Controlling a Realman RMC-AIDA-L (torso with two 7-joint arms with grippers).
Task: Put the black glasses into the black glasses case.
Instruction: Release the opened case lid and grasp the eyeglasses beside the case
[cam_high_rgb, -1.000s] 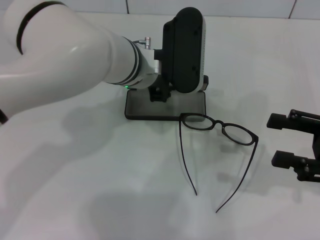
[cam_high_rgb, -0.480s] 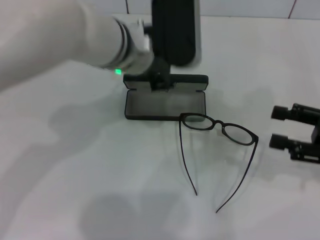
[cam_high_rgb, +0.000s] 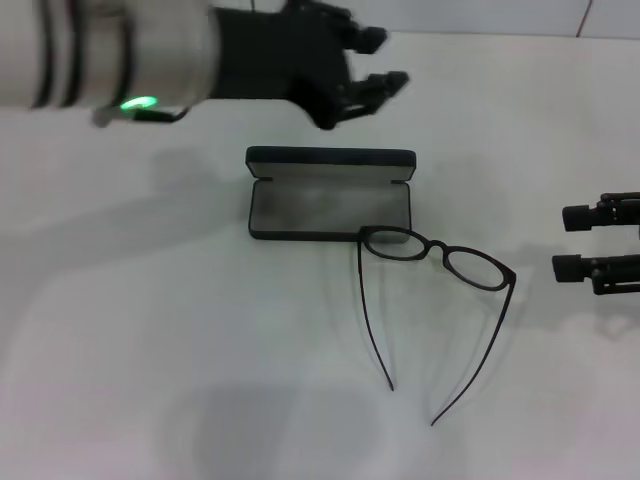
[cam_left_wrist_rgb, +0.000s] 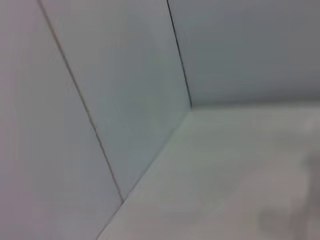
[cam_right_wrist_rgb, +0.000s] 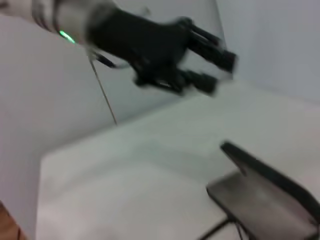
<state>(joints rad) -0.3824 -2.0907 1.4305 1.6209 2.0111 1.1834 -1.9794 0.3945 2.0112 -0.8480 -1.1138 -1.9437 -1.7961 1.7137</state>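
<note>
Spectacles with a thin black frame, the black glasses (cam_high_rgb: 437, 258), are seen lying unfolded on the white table (cam_high_rgb: 200, 380), near its middle. The 2 rounded lenses are turned toward the far side, and the 2 long temple arms are stretched toward the near edge, spread apart from each other. The left lens is placed just beside the near right corner of the black glasses case (cam_high_rgb: 330, 194), touching or overlapping its rim; which of the 2 cannot be told. The case is shown open, its grey-lined tray laid flat and its lid raised along the far side.

Beyond the case, raised above the far part of the table, the left gripper (cam_high_rgb: 378, 62) is held with its fingers pointing right and its jaws apart, nothing between them. It is also caught in the right wrist view (cam_right_wrist_rgb: 217, 70), hanging over the table past the open case (cam_right_wrist_rgb: 265, 200). Only wall and table are shown by the left wrist view.

At the right edge, well apart from the glasses, the right gripper (cam_high_rgb: 574, 242) is found with its 2 fingers pointing left, jaws apart and empty.
</note>
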